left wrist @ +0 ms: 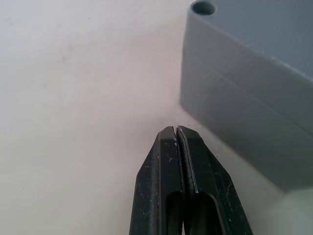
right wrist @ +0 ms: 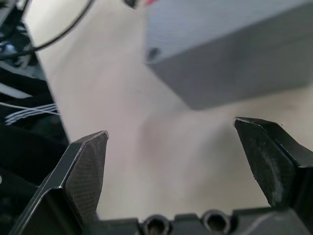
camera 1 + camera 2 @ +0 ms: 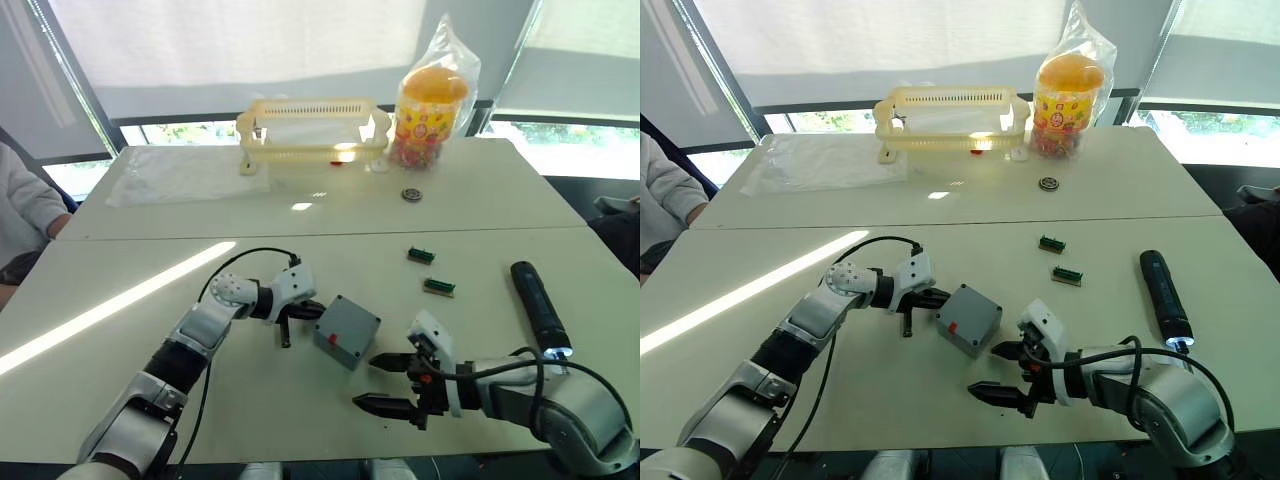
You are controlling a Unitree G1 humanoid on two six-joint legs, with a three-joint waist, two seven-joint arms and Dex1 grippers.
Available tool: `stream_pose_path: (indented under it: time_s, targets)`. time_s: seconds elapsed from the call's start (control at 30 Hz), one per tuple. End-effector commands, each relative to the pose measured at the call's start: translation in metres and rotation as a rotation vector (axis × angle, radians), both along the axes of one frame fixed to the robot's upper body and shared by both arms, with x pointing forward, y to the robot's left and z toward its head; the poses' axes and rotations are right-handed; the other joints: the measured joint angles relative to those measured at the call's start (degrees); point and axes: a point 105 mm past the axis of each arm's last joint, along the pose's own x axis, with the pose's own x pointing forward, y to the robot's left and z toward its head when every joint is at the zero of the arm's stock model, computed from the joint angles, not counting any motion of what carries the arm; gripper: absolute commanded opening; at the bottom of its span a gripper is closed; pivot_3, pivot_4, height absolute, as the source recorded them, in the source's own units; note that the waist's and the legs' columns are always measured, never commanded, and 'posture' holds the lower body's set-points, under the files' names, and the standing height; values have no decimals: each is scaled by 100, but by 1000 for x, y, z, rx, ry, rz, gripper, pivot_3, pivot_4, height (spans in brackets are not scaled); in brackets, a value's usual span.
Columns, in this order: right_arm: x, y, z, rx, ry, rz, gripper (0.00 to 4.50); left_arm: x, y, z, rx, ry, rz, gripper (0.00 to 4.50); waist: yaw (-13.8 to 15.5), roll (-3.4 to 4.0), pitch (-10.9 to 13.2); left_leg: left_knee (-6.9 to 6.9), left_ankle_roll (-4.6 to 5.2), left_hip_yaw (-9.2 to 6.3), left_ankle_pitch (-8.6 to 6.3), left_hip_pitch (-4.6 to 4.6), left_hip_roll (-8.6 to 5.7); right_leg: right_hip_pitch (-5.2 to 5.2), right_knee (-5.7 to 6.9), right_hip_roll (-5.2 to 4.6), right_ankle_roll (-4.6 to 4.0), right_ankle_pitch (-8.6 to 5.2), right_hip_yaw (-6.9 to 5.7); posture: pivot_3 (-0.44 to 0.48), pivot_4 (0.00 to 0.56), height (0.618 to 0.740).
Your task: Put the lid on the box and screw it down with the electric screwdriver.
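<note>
Box (image 3: pixel 346 331) sat on the bench (image 3: pixel 150 330) near the front edge, between the two arms, w/ the lid (image 3: pixel 973 308) apparently already seated on top. A seam ran round the sides in the left wrist view, and a corner hole (image 1: pixel 203 8) showed. Small red mark faced the robot.

Left pincer (image 3: pixel 285 331) was just beside the box's left side, fingers pressed together, holding nothing; couldn't tell if the tip touched the box. Right pincer (image 3: pixel 388 383) hovered near the box's front-right corner, spread wide, empty, pads (image 2: pixel 88 171) facing the box wall but apart from it.

Screwdriver (image 3: pixel 540 307) lay flat on the bench well to the right, untouched, beyond the right arm. Two small green blocks (image 3: pixel 430 271) lay between box and the far seam of the bench. Yellow basket (image 3: pixel 312 130) and a bagged snack jar (image 3: pixel 432 100) stood at the back, w/ a small round washer-like bit (image 3: pixel 411 194) nearby.

Judgement: lid step looked done; next is fetching the driver. To do it well:
- right arm should swing out and grip the driver mid-barrel, so the bit end stays controllable
- left pincer should brace the box side so it won't skid or spin under torque
- bit must drop square into a corner hole, not tilted.
</note>
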Motion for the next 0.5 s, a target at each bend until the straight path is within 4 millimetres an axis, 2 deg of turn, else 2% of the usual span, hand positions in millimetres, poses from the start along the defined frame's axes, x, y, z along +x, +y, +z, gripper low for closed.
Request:
stream_pose_path:
  time_s: [0.03,0.27,0.37,0.5]
  targets:
    - [14,-17,13,-47,-110,-1,4478,-12,23,10,0,10,28,0,-13,0,0,-3,0,1,0,2,1,-2,4,0,0,0,0,0,150,740]
    - [36,-20,6,-78,-178,59,4478,-63,37,5,37,140,-46,0,28,-1,-1,-5,0,0,0,6,4,2,9,0,-1,-1,0,0,150,740]
    - [46,-16,1,-86,-209,108,4478,-72,31,4,27,152,-49,0,27,-2,0,1,0,1,0,5,2,6,6,-3,-2,-1,1,0,150,740]
    - [52,-10,0,-71,-226,154,4478,-72,23,3,16,146,-44,0,23,-2,0,4,0,1,0,5,1,7,6,-2,-2,-1,0,0,150,740]
